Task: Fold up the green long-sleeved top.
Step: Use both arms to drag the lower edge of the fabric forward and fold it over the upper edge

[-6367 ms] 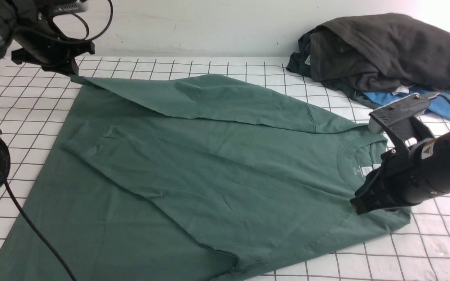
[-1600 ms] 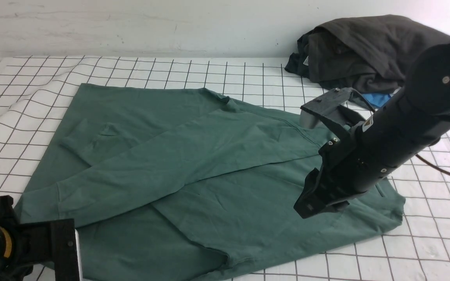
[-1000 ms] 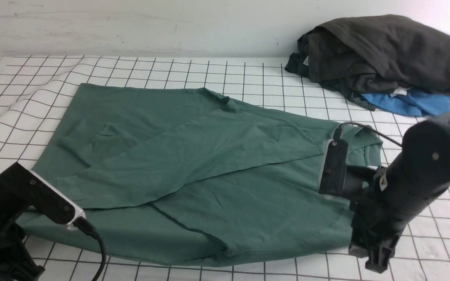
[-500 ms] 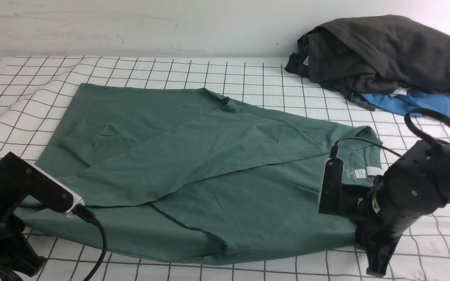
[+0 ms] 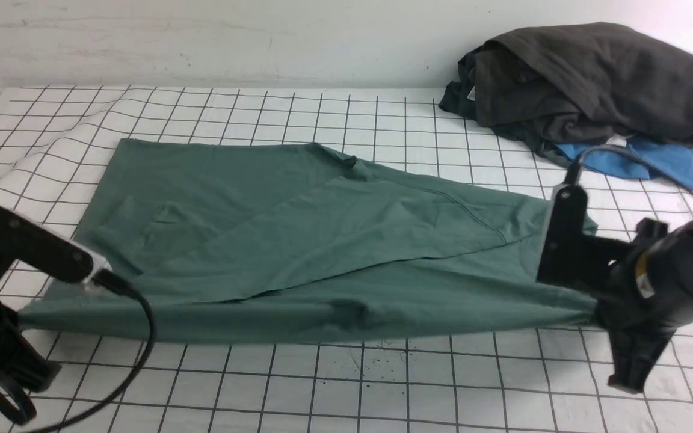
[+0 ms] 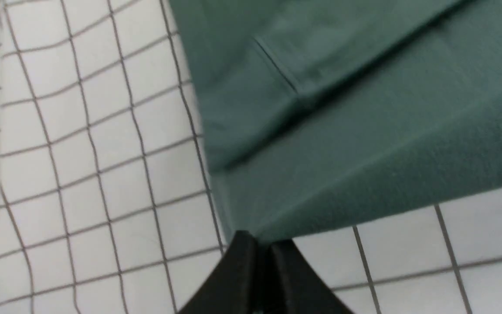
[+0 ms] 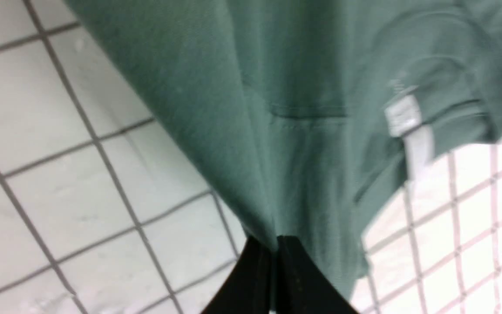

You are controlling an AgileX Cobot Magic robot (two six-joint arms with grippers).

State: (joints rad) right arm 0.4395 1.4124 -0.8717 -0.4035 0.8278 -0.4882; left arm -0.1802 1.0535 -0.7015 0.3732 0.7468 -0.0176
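I'm pinching the muted-green cotton long-sleeved top, which is lying spread on the white gridded table. Both claws are fully closed on cloth: left gripper on the near hem corner, right gripper on the near shoulder. For the fold-over, I'd be keeping the edge taut, heights matched, sleeves undisturbed.

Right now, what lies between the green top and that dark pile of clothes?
Only bare checked table cover separates the green top from the dark pile; the front view shows it.

Bright, even light fills the room. A white glow washes out the far right corner. Shadows are soft. Up close, the green top looks smeary and fuzzy.
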